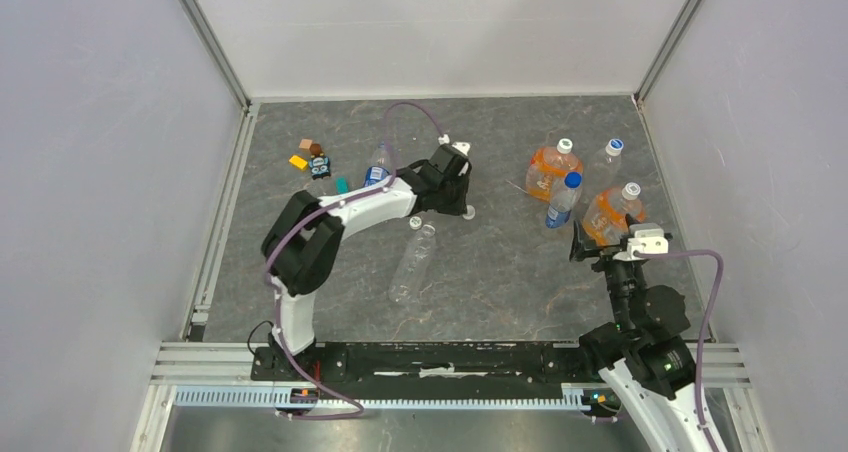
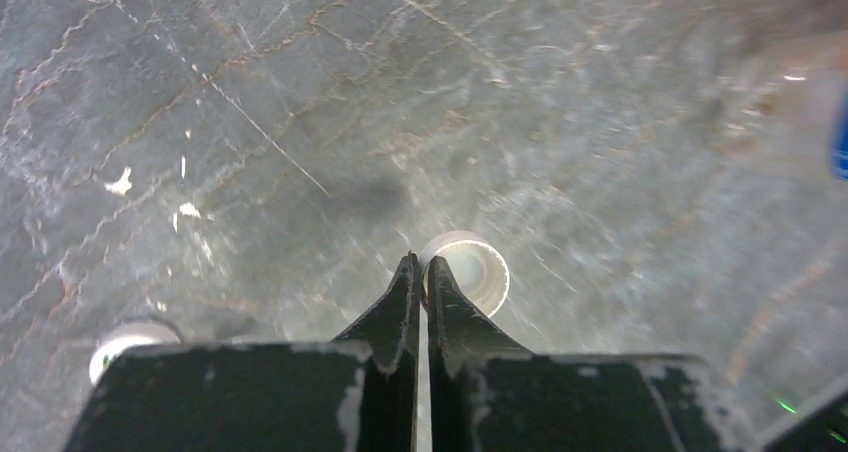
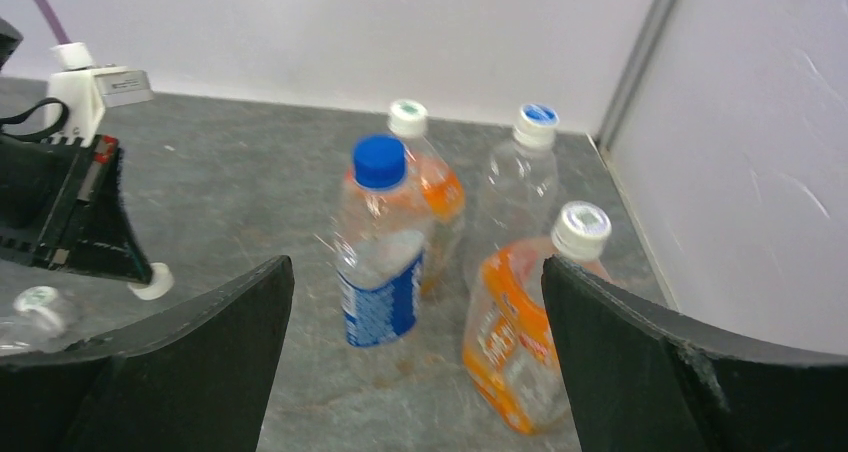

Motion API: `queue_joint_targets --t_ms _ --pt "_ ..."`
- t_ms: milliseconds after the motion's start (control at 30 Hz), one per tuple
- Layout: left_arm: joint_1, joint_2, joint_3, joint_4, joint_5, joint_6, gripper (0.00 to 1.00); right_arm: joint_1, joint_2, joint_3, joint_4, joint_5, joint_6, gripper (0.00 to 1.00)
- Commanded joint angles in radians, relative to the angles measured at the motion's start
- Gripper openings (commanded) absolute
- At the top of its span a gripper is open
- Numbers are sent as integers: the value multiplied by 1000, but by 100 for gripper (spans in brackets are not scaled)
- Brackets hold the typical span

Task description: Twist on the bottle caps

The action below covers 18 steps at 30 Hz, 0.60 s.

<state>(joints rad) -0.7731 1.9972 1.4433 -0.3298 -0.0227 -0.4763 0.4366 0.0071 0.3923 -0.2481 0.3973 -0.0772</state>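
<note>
My left gripper [image 1: 460, 200] reaches to the table's middle, and in its wrist view its jaws [image 2: 420, 264] are shut on the rim of a white bottle cap [image 2: 470, 272], open side up, low over the table. That cap also shows in the top view [image 1: 468, 210] and the right wrist view [image 3: 152, 282]. A second white cap [image 1: 415, 222] lies by the neck of the unlabelled clear bottle [image 1: 412, 264], which lies on its side. The blue-label bottle [image 1: 377, 169] stands behind the left arm, partly hidden. My right gripper [image 1: 600, 244] is wide open and empty [image 3: 415, 362].
At the right stand two orange-label bottles [image 1: 550, 170] [image 1: 610, 215], a blue-capped bottle [image 1: 562, 202] and a clear capped bottle [image 1: 605, 162], just ahead of the right gripper. Small toys [image 1: 312, 159] lie at the far left. Walls enclose the table.
</note>
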Motion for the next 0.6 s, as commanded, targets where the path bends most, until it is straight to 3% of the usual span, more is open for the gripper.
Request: queue_joint_targets --t_ms 0,300,567 --pt "13 -217 -98 158 103 -112 2 4 48 118 73 -228 -26 98" --pt "57 -505 -332 327 208 -281 2 4 247 184 194 -575 -48 98" --pt "58 -682 -441 473 312 -428 2 4 380 54 623 -945 -40 99"
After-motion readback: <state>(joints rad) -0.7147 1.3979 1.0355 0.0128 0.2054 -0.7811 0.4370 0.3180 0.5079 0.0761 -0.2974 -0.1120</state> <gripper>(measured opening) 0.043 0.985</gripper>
